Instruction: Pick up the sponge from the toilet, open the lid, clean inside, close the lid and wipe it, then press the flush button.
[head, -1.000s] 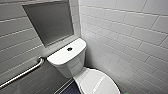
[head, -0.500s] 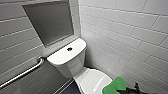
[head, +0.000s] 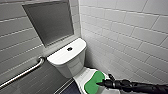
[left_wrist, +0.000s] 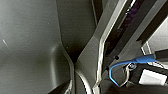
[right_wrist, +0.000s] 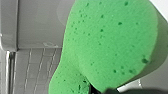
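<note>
The white toilet (head: 65, 60) stands in the corner, its tank top carrying the small dark flush button (head: 69, 49). In front of the tank the lid (head: 83, 74) is down. The bright green sponge (head: 94, 81) rests against the lid, pinched at its near edge by my right gripper (head: 101, 84), which is shut on it and reaches in from the lower right. In the right wrist view the sponge (right_wrist: 110, 45) looms large, with white ceramic behind it. The bowl is hidden under the lid.
A metal grab bar (head: 23, 73) runs along the grey tiled wall left of the tank. A dark recessed panel (head: 51, 22) sits above the tank. White tiled wall (head: 125, 37) closes in on the right. A blue cable (left_wrist: 120, 70) shows in the left wrist view.
My right arm has come in from the lower right with the sponge and carried it onto the lid. The toilet has not moved.
</note>
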